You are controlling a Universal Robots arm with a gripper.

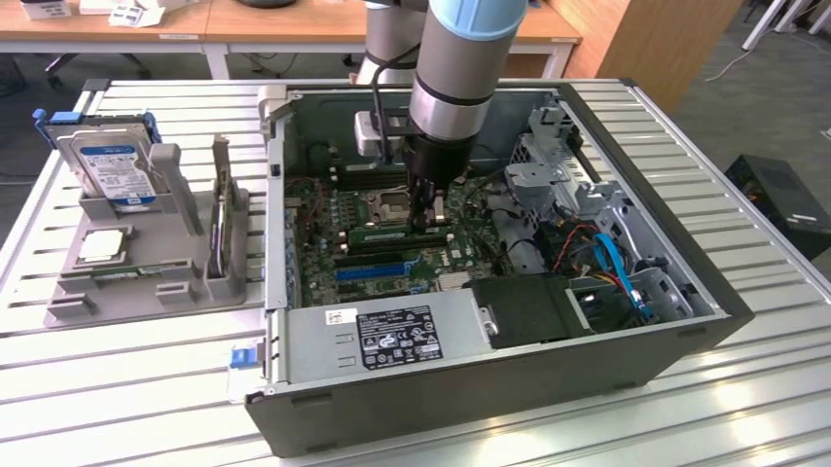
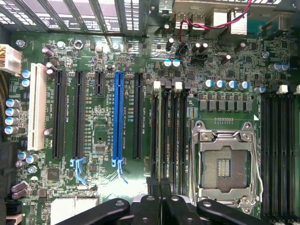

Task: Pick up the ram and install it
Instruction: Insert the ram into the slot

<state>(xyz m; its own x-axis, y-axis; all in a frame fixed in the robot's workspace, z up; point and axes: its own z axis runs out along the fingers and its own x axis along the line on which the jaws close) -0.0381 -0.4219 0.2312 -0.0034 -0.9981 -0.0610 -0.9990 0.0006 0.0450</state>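
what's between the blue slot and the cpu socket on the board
In the wrist view, a black expansion slot and then a bank of narrow memory slots lie between the blue slot and the open CPU socket.

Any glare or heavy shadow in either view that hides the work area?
Exterior view: strong glare on the slatted silver metal table near the camera; the open dark-grey computer case is dimmer inside but readable. Wrist view: the green motherboard has a bright glare patch just left of the gripper's fingertips, the black gripper dark against it.

Slatted metal table [image 1: 117, 389], wooden desks [image 1: 260, 21] behind (grey floor [image 1: 740, 107] with a black box [image 1: 785, 199])
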